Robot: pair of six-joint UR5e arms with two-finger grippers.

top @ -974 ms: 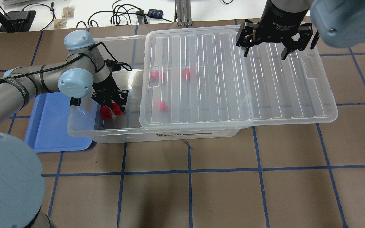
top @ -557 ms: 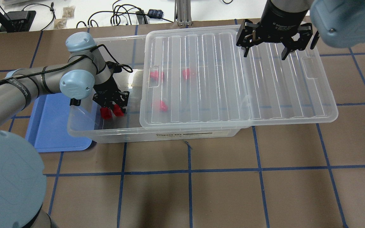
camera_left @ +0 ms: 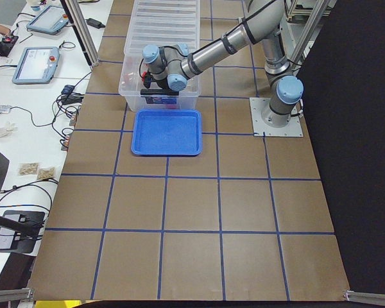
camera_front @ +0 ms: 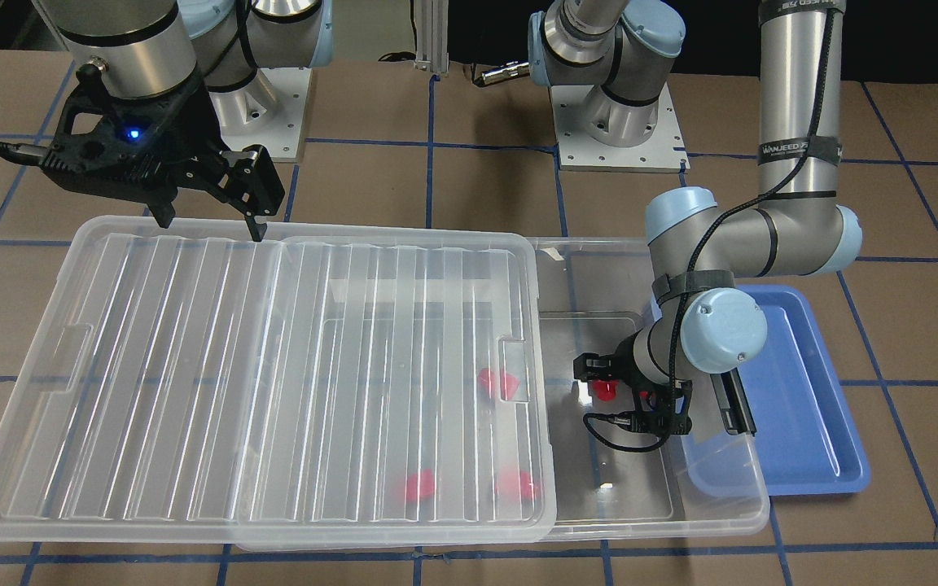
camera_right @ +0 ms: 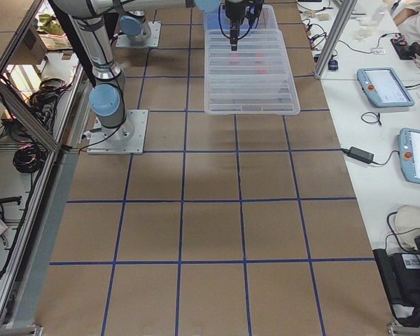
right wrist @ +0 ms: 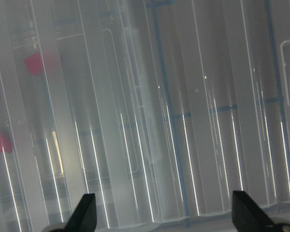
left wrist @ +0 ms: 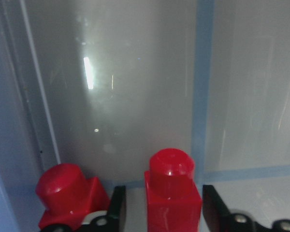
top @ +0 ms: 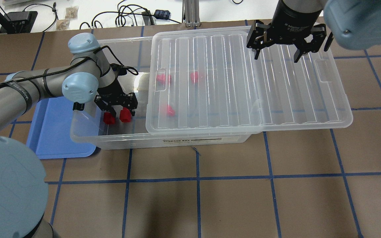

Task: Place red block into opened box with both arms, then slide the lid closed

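Note:
My left gripper (top: 123, 111) is down inside the uncovered end of the clear box (top: 88, 138), open. A red block (left wrist: 173, 188) stands on the box floor between its spread fingers (left wrist: 117, 208), with a gap on one side. A second red block (left wrist: 70, 193) sits just outside them, near the box wall. The ribbed lid (top: 243, 86) lies shifted over most of the box, overhanging its right end. Under the lid are three more red blocks (top: 170, 110). My right gripper (top: 276, 49) hangs open above the lid's far edge, holding nothing.
A blue tray (top: 55, 132) lies against the box's left end, under my left arm. Cables and small devices lie on the white bench (top: 127, 16) beyond the table. The arm bases (camera_front: 615, 138) stand on the side of the box away from the bench.
My left gripper's fingers have spread apart and let go of the red block, which now rests on the box floor beside the other one. The right gripper and the lid have not moved.

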